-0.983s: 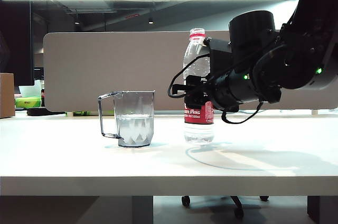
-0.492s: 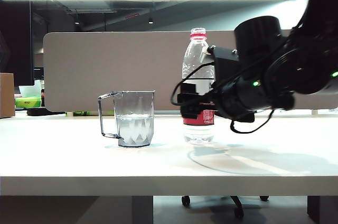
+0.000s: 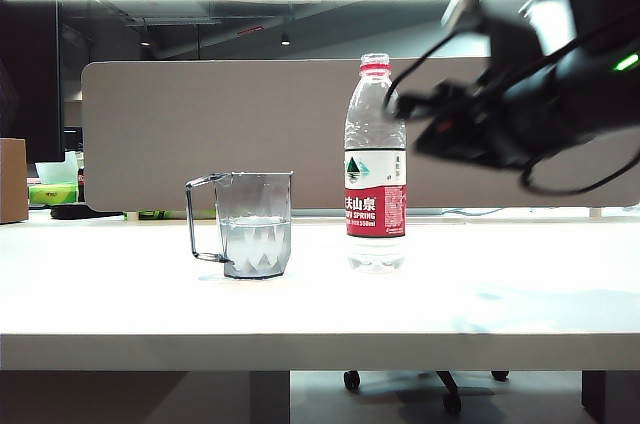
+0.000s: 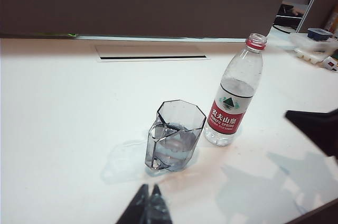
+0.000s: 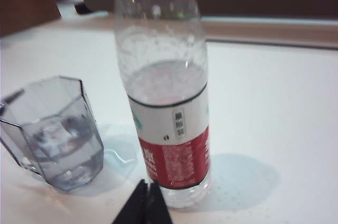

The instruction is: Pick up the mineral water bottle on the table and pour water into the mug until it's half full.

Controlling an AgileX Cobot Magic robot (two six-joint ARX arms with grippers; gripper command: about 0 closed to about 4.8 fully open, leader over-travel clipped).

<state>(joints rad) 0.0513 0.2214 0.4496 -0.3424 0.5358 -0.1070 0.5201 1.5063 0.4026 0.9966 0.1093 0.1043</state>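
Note:
The mineral water bottle [image 3: 375, 164] stands upright and uncapped on the white table [image 3: 500, 294], partly full, with nothing gripping it. To its left stands the clear mug [image 3: 254, 224], its handle pointing left and water in its lower part. My right arm [image 3: 500, 114] is blurred, raised to the right of the bottle's upper half. In the right wrist view my right gripper [image 5: 148, 184] is shut and empty, a short way off the bottle [image 5: 163, 102] and mug [image 5: 53, 134]. My left gripper [image 4: 149, 188] is shut and empty, short of the mug [image 4: 174, 137] and bottle [image 4: 235, 94].
A grey partition panel [image 3: 200, 134] runs behind the table. A cardboard box [image 3: 12, 180] sits at the far left. The tabletop has a cable slot [image 4: 150, 55] behind the mug, and a white tray [image 4: 311, 49] lies past the bottle.
My right gripper let go of the bottle, pulled back up and to the right, and closed its jaws. The bottle stays standing where it was. The mug has not moved.

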